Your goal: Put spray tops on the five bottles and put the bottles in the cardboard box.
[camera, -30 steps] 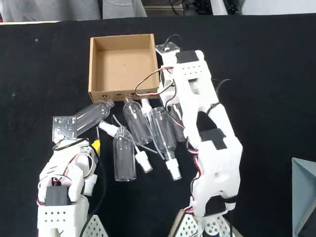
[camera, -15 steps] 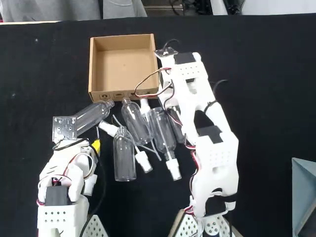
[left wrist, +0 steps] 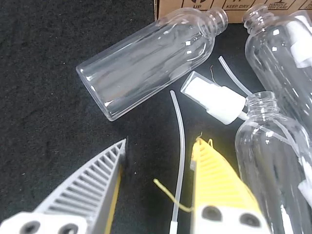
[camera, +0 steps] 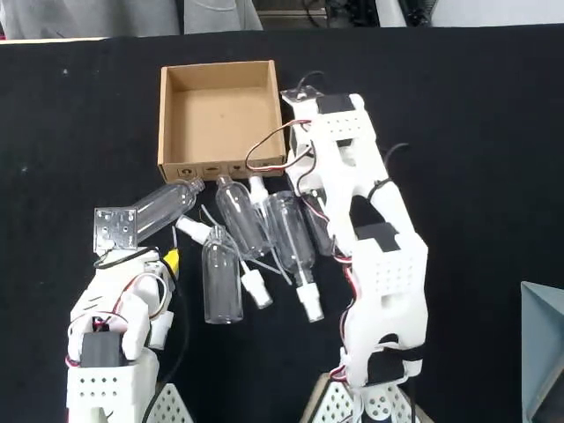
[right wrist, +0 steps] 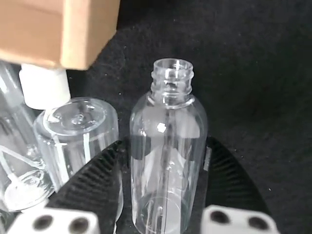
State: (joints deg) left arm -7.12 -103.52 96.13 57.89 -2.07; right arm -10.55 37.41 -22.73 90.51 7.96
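Where the right arm [camera: 374,238] crosses the cluster in the high view, it covers most of the fifth bottle [right wrist: 168,131]. The right wrist view shows that bottle lying on the black table [camera: 476,132], with its open, threaded neck at the end nearer the cardboard box [camera: 220,123] and no spray top fitted. The right gripper [right wrist: 163,151] straddles its body. The black jaws are parted to about bottle width and a thin gap shows on one side, so a firm grip cannot be confirmed. Just beside it lies a second bottle [right wrist: 78,131] with its round base toward the box corner and a dip tube inside; its other end is cut off.

The left gripper [left wrist: 160,142] stands part open and holds nothing. A loose dip tube [left wrist: 178,141] runs between its grey and yellow jaws. Beyond them a diagonal bottle [left wrist: 146,61] lies on its side — uncapped, neck toward the box. A loose spray top [left wrist: 212,100] lies beside the open neck of a near bottle [left wrist: 273,156], whose body is cut off at the frame edge.

The box sits open side up — bare brown floor across its interior.
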